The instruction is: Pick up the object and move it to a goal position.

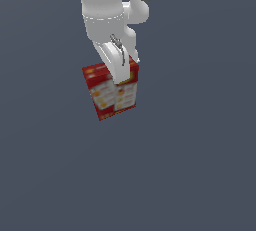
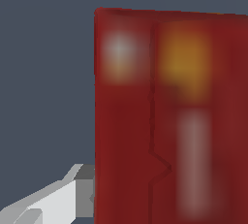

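The object is a small red box (image 1: 111, 95) with white and yellow printed panels. In the exterior view it hangs slightly tilted under the white arm. My gripper (image 1: 121, 76) comes down over its top edge and is shut on it. One white finger shows in front of the box's upper part; the other is hidden behind it. In the wrist view the red box (image 2: 145, 121) fills most of the picture, blurred and very close. One grey-white finger (image 2: 80, 194) presses against its side edge. The other finger is out of view. No goal marker shows.
A plain dark grey-blue surface (image 1: 200, 165) shows behind the box in both views. The white arm links (image 1: 102, 10) rise above the box to the top edge of the exterior view.
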Robot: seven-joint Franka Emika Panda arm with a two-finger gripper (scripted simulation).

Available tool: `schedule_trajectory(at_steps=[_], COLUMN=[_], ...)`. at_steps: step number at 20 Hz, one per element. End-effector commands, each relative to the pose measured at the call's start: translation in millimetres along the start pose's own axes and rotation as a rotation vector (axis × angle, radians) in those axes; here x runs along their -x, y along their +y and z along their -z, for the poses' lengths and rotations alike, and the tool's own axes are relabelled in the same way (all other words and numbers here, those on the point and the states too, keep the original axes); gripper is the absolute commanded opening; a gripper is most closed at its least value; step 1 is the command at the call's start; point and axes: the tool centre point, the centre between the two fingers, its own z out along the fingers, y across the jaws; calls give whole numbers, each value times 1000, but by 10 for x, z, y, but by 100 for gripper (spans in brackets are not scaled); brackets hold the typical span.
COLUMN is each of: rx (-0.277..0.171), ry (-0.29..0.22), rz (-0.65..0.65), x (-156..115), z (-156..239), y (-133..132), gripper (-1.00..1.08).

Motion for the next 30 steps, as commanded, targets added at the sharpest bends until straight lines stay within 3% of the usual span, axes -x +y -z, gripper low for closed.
schedule_trajectory(at_steps=[1,17,30], rx=[-1,-1,0], ry=[0,1,2], rz=[0,0,0], x=[-14,-126,-181], z=[280,1862,2345], y=[154,977,1193], gripper=[-100,-100,-100])
